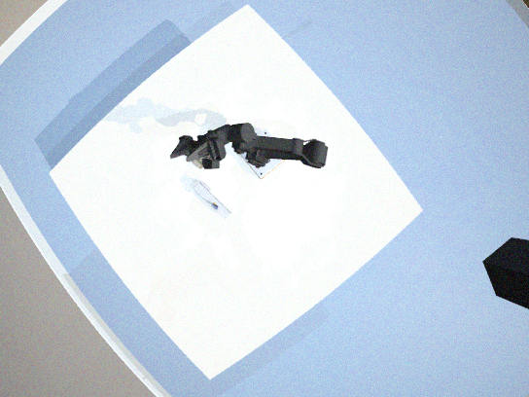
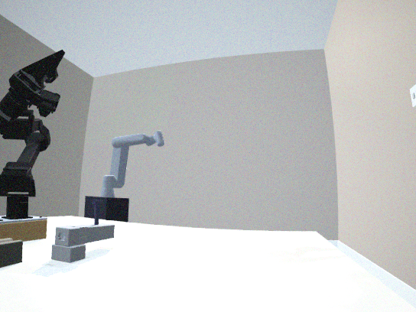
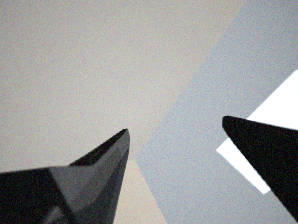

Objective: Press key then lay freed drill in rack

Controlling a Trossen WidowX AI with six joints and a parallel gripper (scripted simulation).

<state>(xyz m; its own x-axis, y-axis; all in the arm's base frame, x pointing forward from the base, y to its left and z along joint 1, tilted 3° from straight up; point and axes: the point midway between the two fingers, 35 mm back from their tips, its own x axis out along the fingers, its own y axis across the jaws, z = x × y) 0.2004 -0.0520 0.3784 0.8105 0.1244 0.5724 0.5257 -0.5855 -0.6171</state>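
Observation:
My gripper (image 1: 180,158) (image 3: 174,127) is open, with nothing between its fingers. It is raised high above the table, well above and to one side of the grey holder (image 2: 86,235) (image 1: 201,191). The holder is a long block lying on a smaller grey block (image 2: 69,253). A thin dark piece (image 2: 96,212) (image 1: 214,205), which looks like the key, stands upright in its top. The drill cannot be made out clearly. A dark low box (image 2: 11,254) at the left edge of the exterior view may be the rack; it is cut off there.
The arm's base stands on a wooden-sided plate (image 2: 24,230) (image 1: 261,174) beside the holder. A pale blue-grey arm (image 2: 121,162) on a black pedestal (image 2: 116,209) stands beyond the white table (image 1: 292,253) (image 2: 214,268). The wrist view shows only walls, ceiling and white patches.

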